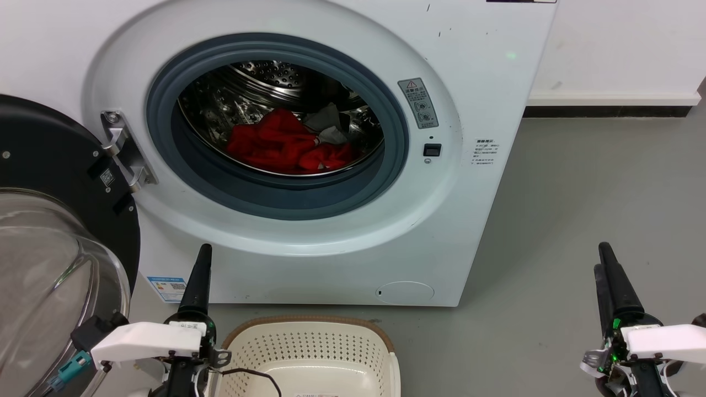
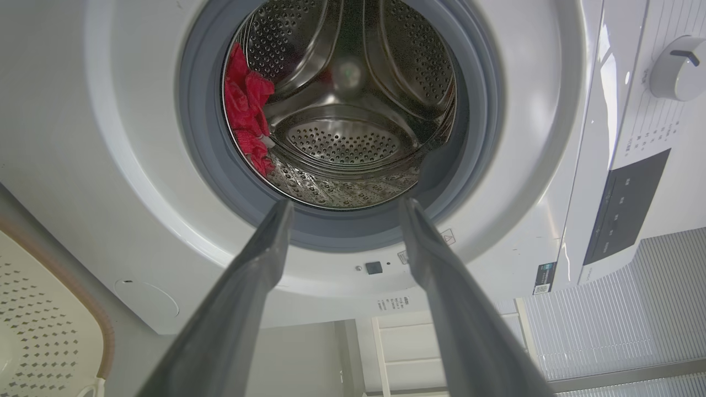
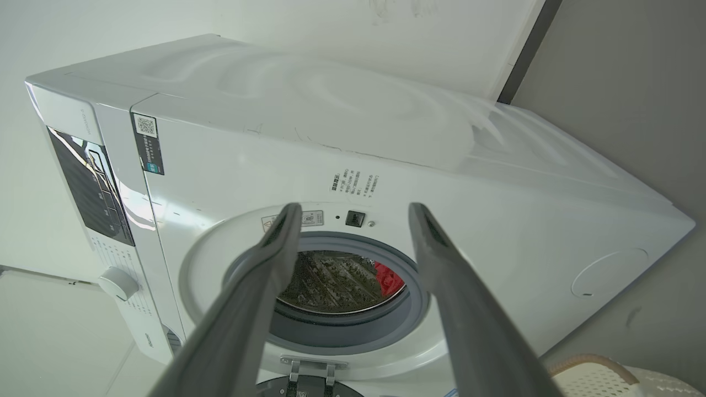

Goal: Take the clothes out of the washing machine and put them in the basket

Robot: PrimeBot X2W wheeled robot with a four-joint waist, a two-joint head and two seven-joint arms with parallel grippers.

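The white washing machine [image 1: 309, 242] stands with its round door [image 1: 49, 259] swung open to the left. Red clothes [image 1: 287, 144] with a grey-white piece lie low in the steel drum; they also show as clothes [image 2: 245, 116] and clothes [image 3: 389, 278]. The cream basket [image 1: 309, 347] with a brown rim sits on the floor before the machine, nothing visible inside. My left gripper [image 1: 201, 259] is beside the basket's left corner, open and empty; its fingers [image 2: 259, 259] frame the drum mouth. My right gripper [image 1: 606, 259] hovers over the floor at right, open and empty.
Grey floor [image 1: 579, 209] stretches to the right of the machine up to a white wall with a dark skirting. The open glass door takes up the lower left. A control panel and knob [image 2: 675, 69] are on the machine's top front.
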